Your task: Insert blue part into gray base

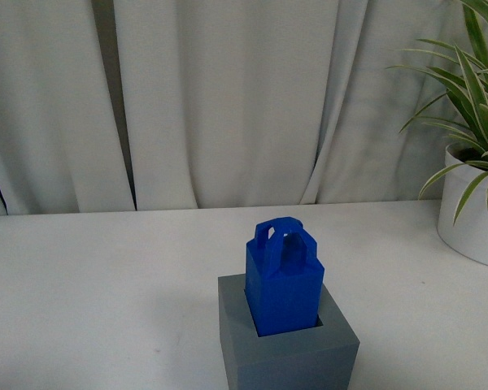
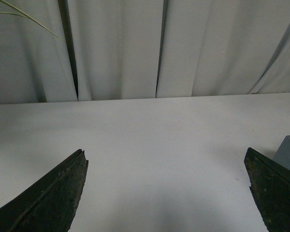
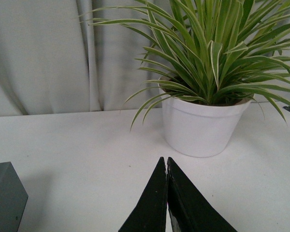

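Both arms hold nothing: left fingers [image 2: 48, 198] spread wide, right fingers [image 3: 152, 208] pressed together. The blue part [image 1: 283, 280] stands upright inside the gray base [image 1: 297, 357] on the bench [image 1: 89, 276].

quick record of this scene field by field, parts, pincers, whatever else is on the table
gray base: on the white table, recess facing up
blue part: upright, lower end inside the base's recess
left pincer: open, holding nothing
right pincer: shut, holding nothing
potted plant: far right on the table, apart from the base
background: pale curtain
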Controlling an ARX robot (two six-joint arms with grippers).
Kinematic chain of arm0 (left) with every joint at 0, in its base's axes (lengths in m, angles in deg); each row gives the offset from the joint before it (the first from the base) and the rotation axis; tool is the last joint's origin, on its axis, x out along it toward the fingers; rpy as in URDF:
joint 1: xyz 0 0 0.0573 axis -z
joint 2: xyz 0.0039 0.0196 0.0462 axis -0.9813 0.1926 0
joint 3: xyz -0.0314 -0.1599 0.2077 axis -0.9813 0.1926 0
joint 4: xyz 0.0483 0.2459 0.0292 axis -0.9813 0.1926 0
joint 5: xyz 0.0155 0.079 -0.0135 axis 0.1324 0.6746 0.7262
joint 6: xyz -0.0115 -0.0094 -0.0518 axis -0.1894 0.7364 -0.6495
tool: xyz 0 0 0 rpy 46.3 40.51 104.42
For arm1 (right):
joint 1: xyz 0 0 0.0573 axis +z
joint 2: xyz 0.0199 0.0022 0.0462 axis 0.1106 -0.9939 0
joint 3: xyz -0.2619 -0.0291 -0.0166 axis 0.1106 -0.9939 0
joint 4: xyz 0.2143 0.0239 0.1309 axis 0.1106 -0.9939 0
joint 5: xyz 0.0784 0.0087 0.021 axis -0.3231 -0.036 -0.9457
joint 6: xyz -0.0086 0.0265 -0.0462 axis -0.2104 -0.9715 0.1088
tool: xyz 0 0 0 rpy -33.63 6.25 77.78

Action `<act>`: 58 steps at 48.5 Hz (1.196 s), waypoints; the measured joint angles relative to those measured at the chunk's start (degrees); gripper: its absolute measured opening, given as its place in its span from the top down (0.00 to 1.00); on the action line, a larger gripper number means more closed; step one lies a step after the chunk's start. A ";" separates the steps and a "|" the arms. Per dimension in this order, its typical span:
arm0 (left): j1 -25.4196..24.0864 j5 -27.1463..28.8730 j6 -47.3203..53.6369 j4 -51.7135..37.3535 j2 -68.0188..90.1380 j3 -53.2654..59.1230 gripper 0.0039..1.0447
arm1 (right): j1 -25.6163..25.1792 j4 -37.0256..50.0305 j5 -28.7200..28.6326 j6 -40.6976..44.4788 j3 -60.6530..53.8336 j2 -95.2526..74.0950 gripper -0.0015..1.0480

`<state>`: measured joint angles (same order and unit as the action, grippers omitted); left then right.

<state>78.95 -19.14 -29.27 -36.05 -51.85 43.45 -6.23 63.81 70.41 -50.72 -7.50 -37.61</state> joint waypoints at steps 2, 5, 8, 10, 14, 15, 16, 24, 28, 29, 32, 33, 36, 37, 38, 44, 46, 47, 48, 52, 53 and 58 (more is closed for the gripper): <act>0.00 0.00 0.00 0.00 0.00 0.00 0.06 | 0.00 -0.63 0.00 -0.09 -0.72 1.27 0.98; 0.00 0.02 0.00 0.00 0.00 0.00 0.06 | 0.00 -1.81 -0.02 -0.11 -1.64 3.32 0.98; 0.00 0.02 -0.02 0.00 0.00 0.00 0.06 | 0.00 -3.08 -0.02 -0.11 -2.32 5.44 0.98; 0.00 0.00 0.00 0.00 0.00 0.00 0.06 | 0.00 -3.80 0.00 -0.13 -2.69 6.62 0.98; 0.00 0.02 0.00 0.00 0.00 0.00 0.06 | 0.00 -5.49 0.00 -0.13 -3.50 9.05 0.98; 0.00 0.02 0.00 0.00 0.00 0.00 0.06 | 0.00 -6.01 -0.02 -0.13 -3.67 9.75 0.98; 0.00 0.02 -0.02 0.00 0.00 0.00 0.06 | 0.00 -6.49 -0.02 -0.13 -3.85 10.43 0.98; 0.00 0.02 -0.02 0.00 0.00 0.00 0.06 | 0.00 -7.21 -0.02 -0.15 -6.12 13.79 0.98; 0.00 0.00 0.00 0.00 0.00 0.00 0.06 | 0.00 -8.24 -0.04 -0.17 -6.12 14.95 0.98; 0.00 0.00 0.00 0.00 0.00 0.00 0.06 | 0.00 -8.46 -0.02 -0.17 -6.12 15.17 0.98; 0.00 0.00 0.00 0.00 0.00 0.00 0.06 | 0.00 -9.60 -0.02 -0.17 -6.12 16.39 0.98; 0.00 0.02 -0.02 0.00 0.00 0.00 0.06 | 0.00 -9.92 -0.02 -0.17 -6.12 16.74 0.98; 0.00 0.00 0.00 0.00 0.00 0.00 0.06 | 0.00 -10.91 -0.02 -0.17 -6.12 17.84 0.98; 0.00 0.02 0.00 0.00 0.00 0.00 0.06 | 0.00 -11.30 -0.02 -0.17 -6.12 18.25 0.98; 0.00 0.02 0.00 0.00 0.00 0.00 0.06 | 0.00 -11.63 -0.02 -0.17 -6.12 18.62 0.98; 0.00 0.00 -0.02 0.00 0.00 0.00 0.06 | 0.00 -13.42 -0.02 -0.17 -6.12 20.28 0.98; 0.00 0.00 0.00 0.00 0.00 0.00 0.06 | 0.00 -13.81 -0.02 -0.17 -6.12 20.68 0.98; 0.00 0.02 -0.02 0.00 0.00 0.00 0.06 | 0.00 -14.25 -0.02 -0.17 -6.12 21.09 0.98; 0.00 0.00 -0.02 0.00 0.00 0.00 0.06 | 0.00 -14.62 -0.02 -0.17 -6.12 21.46 0.98; 0.00 0.02 0.00 0.00 0.00 0.00 0.06 | 0.00 -15.63 -0.02 -0.17 -6.12 22.53 0.98; 0.00 0.00 0.00 0.00 0.00 0.00 0.06 | 0.00 -15.76 -0.02 -0.17 -6.12 22.67 0.98; 0.00 0.00 -0.02 0.00 0.00 0.00 0.06 | 0.00 -17.00 -0.02 -0.17 -6.12 23.89 0.98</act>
<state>78.95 -19.14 -29.30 -36.05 -51.85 43.45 -6.23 46.80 70.38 -50.89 -13.62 -13.72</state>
